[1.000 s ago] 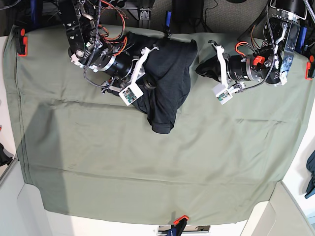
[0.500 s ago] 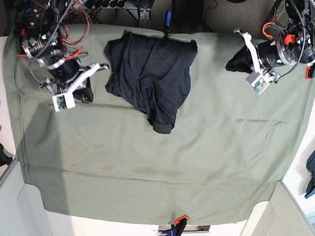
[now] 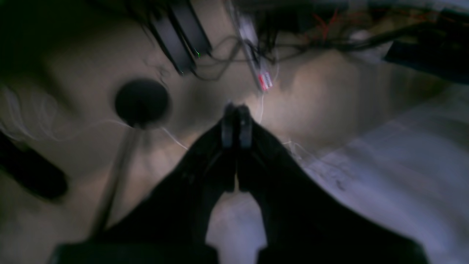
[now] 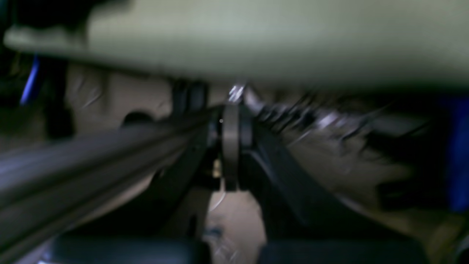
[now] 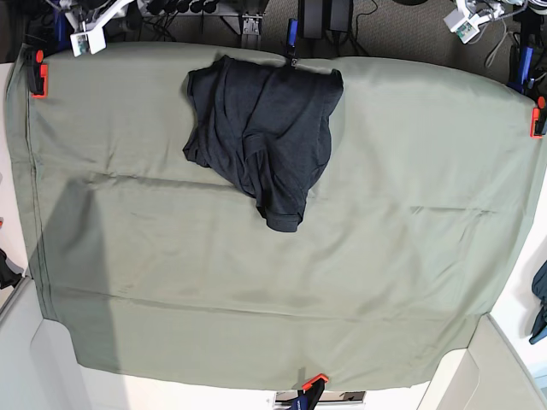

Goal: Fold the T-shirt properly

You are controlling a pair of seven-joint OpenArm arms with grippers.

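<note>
lying bunched on the sage-green table cloth (image 5: 256, 299), near its far edge and centre: one dark t-shirt (image 5: 261, 132), crumpled, a ribbed end pointing toward the near side. left gripper (image 3: 236, 126): jaws pressed together, nothing between them. right gripper (image 4: 231, 139): jaws pressed together, likewise bare. orange clamps (image 5: 36, 73) at the cloth's edges.

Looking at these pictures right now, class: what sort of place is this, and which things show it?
Probably a robotics lab workbench: a sage-green table cloth held by orange clamps, a crumpled dark charcoal knit shirt lying on it, and tangled cables and equipment behind the table's far edge.
</note>
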